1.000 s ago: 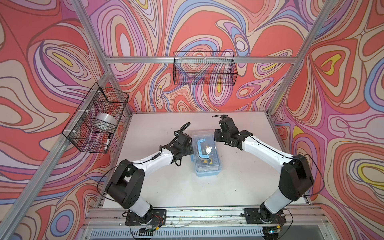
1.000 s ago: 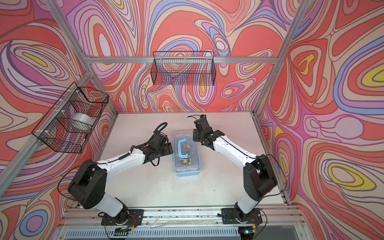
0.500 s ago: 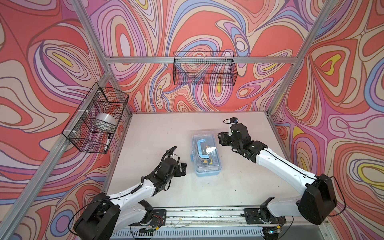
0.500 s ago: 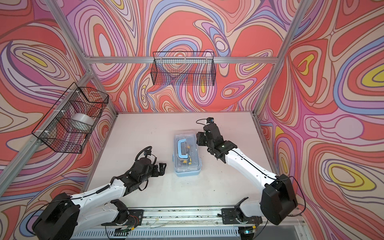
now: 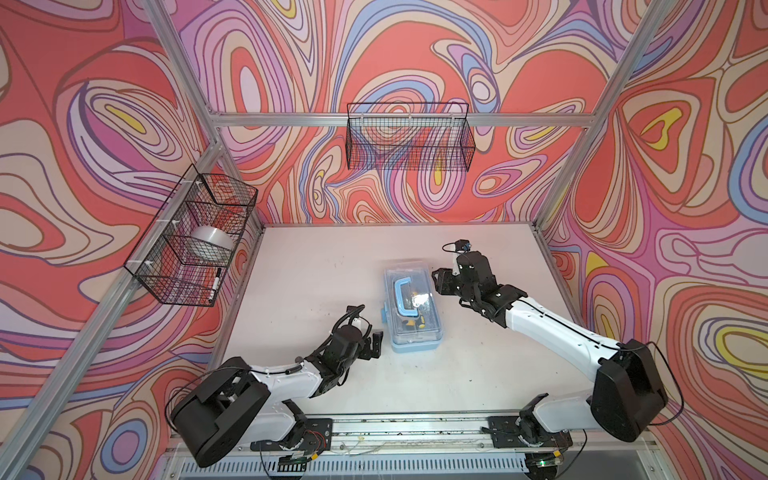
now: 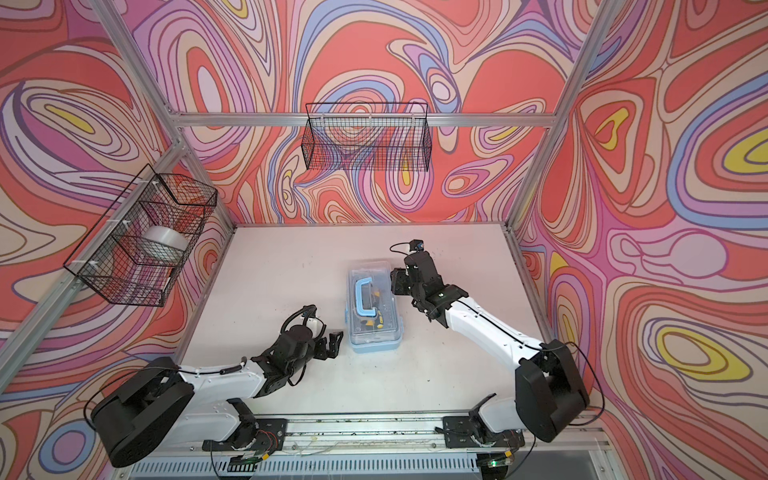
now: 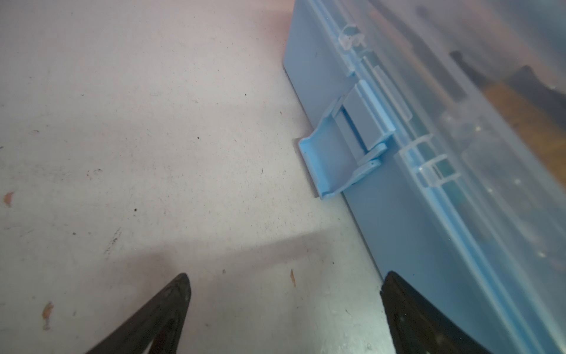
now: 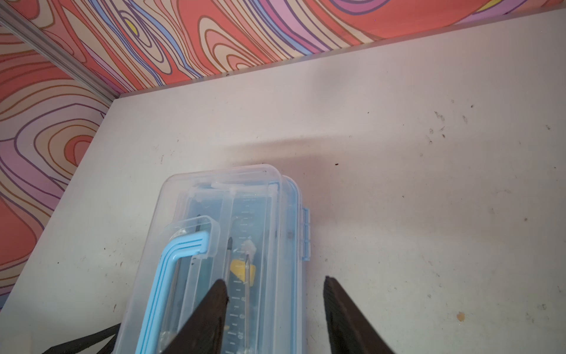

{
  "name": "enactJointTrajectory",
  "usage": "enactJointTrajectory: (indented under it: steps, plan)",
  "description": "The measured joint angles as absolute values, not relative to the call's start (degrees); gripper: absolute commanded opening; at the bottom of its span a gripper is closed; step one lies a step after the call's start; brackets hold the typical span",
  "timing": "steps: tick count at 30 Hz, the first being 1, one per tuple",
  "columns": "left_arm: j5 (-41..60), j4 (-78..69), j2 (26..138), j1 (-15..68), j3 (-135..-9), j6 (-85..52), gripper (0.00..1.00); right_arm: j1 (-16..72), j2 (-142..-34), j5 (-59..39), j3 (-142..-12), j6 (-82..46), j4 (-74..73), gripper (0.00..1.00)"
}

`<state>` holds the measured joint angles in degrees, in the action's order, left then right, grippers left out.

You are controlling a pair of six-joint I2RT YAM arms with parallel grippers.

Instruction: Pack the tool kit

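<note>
Your left gripper (image 5: 373, 345) sits beside the tool kit (image 5: 411, 307), jaws wide apart, empty. Right gripper (image 5: 438, 283) is over the kit's edge w/ jaws partly spread, seemingly gripping nothing.

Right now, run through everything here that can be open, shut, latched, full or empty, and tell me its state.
tool kit case: lid down, tools inside.
latch: sticking out, looks unfastened.
handle: folded flat on the lid.
left gripper: open, empty, beside the case.
right gripper: open, empty, above the case's edge.
side basket: holds a tape roll and a marker.
back basket: nothing visible inside.
</note>
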<state>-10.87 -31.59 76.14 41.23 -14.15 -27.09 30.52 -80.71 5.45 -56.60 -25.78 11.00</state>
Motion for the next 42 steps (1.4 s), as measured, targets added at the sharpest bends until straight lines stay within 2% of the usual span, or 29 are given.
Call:
enactJointTrajectory:
  steps: [24,42]
  plan:
    - [-15.09,-49.74,95.81,41.98,-19.84,-25.28,0.95,30.52,-81.47,5.37,-56.12,-25.39,9.82,0.5]
    - [-20.16,-54.26,100.66,42.02,-21.89,-25.69,0.95,30.52,-81.67,2.09,-55.33,-27.05,9.26,0.47]
